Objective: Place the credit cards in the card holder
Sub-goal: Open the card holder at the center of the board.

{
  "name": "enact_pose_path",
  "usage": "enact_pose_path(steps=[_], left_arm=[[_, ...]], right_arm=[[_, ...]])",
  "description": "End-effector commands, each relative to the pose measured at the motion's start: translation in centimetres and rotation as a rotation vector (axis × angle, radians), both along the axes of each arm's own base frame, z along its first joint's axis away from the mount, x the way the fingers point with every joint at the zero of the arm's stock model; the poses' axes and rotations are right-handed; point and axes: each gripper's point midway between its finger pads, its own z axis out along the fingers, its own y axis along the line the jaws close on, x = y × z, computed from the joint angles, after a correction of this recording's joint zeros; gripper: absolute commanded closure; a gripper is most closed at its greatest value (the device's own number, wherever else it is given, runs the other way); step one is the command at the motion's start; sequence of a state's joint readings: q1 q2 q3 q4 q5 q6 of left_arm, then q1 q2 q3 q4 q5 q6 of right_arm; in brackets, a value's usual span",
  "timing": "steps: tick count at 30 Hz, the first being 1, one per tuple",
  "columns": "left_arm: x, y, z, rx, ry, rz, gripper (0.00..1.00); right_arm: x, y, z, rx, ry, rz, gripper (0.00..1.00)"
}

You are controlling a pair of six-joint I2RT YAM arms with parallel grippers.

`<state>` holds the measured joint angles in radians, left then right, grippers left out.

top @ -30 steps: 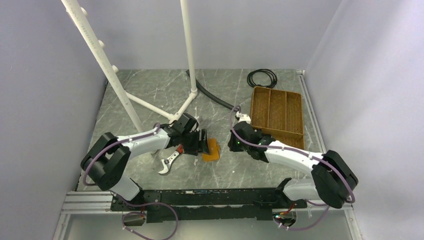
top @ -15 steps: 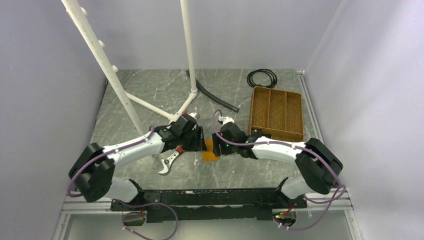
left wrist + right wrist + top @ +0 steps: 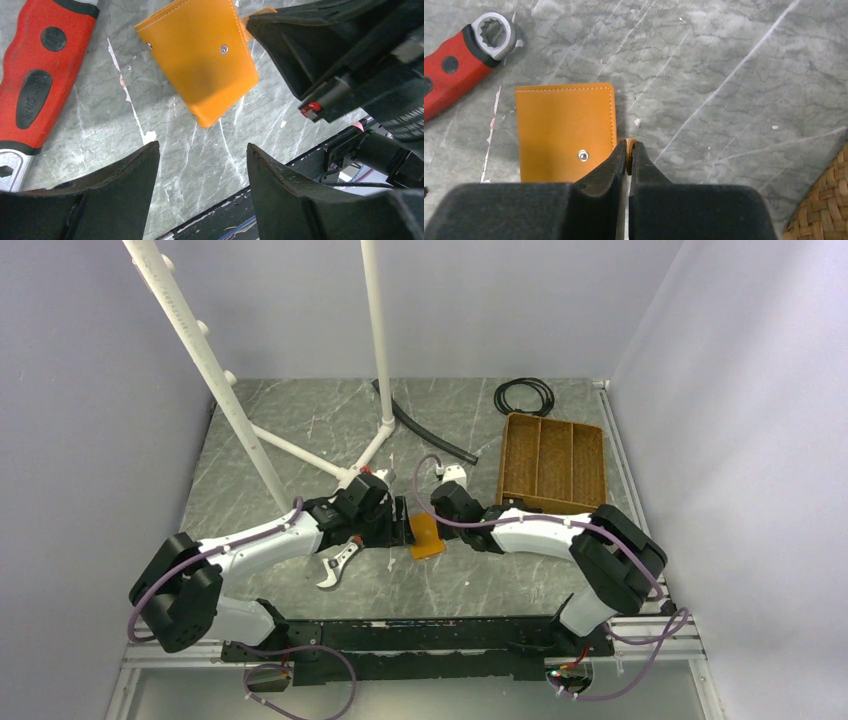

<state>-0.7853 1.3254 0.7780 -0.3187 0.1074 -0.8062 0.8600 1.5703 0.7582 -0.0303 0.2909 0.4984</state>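
The card holder (image 3: 427, 537) is a closed orange leather wallet with a metal snap, lying on the grey marble table (image 3: 300, 420). In the right wrist view the card holder (image 3: 564, 132) sits left of my right gripper (image 3: 629, 145), which is shut on the small orange tab at the holder's right edge. My left gripper (image 3: 202, 147) is open just beside the card holder (image 3: 200, 60), with bare table between its fingers. In the top view, left gripper (image 3: 398, 524) and right gripper (image 3: 434, 516) flank the holder. The credit cards are out of view.
A red-handled wrench (image 3: 340, 562) lies left of the holder, under the left arm. A brown woven divided tray (image 3: 553, 465) stands at the right. A black cable coil (image 3: 523, 395), a black hose (image 3: 430, 437) and a white pipe stand (image 3: 300, 450) occupy the back.
My right gripper has moved slightly left and down beside the card holder and shut on its tab. The left arm has shifted slightly and stays open beside the holder.
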Motion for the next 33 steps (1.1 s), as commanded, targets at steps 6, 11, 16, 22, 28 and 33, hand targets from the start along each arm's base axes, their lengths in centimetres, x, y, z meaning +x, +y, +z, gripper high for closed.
enact_pose_path(steps=[6,11,16,22,28,33], left_arm=[[0.9,-2.3,1.4,-0.088,-0.019,-0.024,0.31],[0.5,-3.2,0.7,-0.161,-0.005,-0.034,0.22],[0.3,-3.5,0.6,-0.199,0.008,-0.024,0.20],[0.8,-3.0,1.3,-0.175,-0.014,-0.005,0.18],[2.1,-2.1,0.7,-0.042,0.000,0.038,0.13],[2.6,-2.7,0.4,-0.042,0.011,0.046,0.14]], right_arm=[[-1.4,-1.3,7.2,0.082,-0.061,0.046,1.00],[-3.9,1.7,7.5,0.224,0.033,0.178,1.00],[-4.0,2.3,6.9,0.269,0.069,0.150,1.00],[-4.3,2.1,7.2,0.293,0.078,0.126,1.00],[-4.6,2.3,8.1,0.348,0.078,0.111,1.00],[-4.5,2.3,8.9,0.351,0.065,0.120,1.00]])
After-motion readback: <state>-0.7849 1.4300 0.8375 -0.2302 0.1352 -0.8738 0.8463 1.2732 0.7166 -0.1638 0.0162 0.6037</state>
